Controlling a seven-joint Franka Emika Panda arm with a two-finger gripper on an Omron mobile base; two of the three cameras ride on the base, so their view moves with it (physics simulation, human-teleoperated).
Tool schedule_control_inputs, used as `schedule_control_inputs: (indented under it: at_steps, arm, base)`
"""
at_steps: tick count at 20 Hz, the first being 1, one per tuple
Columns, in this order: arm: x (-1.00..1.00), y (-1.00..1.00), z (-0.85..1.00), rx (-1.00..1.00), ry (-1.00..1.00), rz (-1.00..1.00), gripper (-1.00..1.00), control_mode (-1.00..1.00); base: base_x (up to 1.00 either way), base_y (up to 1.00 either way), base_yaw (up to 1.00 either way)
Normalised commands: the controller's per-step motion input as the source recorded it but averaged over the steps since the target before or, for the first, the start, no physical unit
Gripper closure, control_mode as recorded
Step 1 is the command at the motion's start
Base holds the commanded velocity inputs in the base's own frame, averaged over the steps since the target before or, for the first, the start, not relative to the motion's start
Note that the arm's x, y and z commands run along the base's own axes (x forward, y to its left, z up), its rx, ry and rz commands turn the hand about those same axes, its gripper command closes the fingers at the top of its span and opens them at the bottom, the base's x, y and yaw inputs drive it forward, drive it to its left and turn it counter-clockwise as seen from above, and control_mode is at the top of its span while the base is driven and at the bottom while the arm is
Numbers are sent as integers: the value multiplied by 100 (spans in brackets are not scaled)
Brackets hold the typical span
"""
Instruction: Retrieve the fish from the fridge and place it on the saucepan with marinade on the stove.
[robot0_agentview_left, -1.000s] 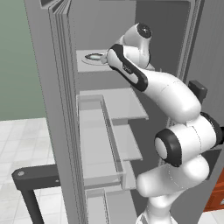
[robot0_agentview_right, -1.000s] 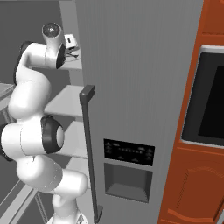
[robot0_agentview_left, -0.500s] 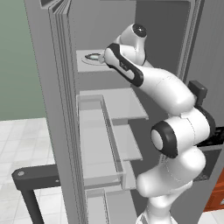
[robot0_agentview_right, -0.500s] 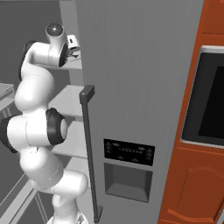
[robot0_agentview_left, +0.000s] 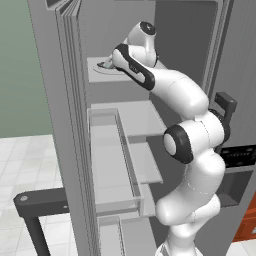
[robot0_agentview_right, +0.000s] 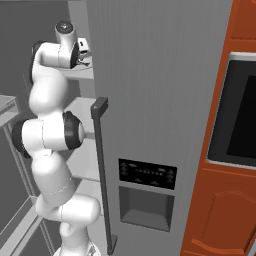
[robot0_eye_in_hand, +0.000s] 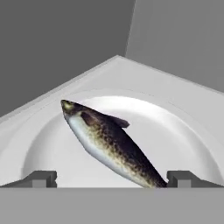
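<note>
Fridge: left door swung open in left base view, right door closed w/ long dark handle and dispenser panel at centre of right base view.

Arm: rises from lower right of left base view, bends up and reaches into the top fridge compartment, upper centre of frame. In right base view it climbs the left edge; hand sits at upper left, just beside the closed door's edge.

Gripper: fingers spread wide, one tip at lower left and one at lower right of hand view, nothing between them gripped. Fingers not in contact w/ the fish.

Fish: dark speckled back, pale belly, lies diagonally across centre of hand view, head toward upper left, tail toward lower right near the right tip. Rests on a white round plate. Plate sits on the pale top shelf, near its rear corner, grey fridge walls behind.

Left base view: plate on top shelf at upper centre, hand just beside it. Lower shelves and door bins at mid frame. Black wall oven in orange cabinet, right edge of right base view.
</note>
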Motion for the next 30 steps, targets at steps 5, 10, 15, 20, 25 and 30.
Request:
schedule_control_inputs:
  at_steps: [5,10,15,20,25,30]
  arm:
    - [42,2,-2,0,1,0,-100,-100]
    - [37,1,-15,-2,0,0,-100,-100]
    - [19,10,-23,-3,0,1,-100,-100]
    - [0,20,-5,-3,0,2,-100,-100]
    - [-10,22,-10,-4,0,0,-100,-100]
    - [-7,17,-29,-5,0,0,-100,-100]
  base:
    - [0,0,0]
    - [0,0,0]
    - [0,0,0]
    - [0,0,0]
    - [0,0,0]
    - [0,0,0]
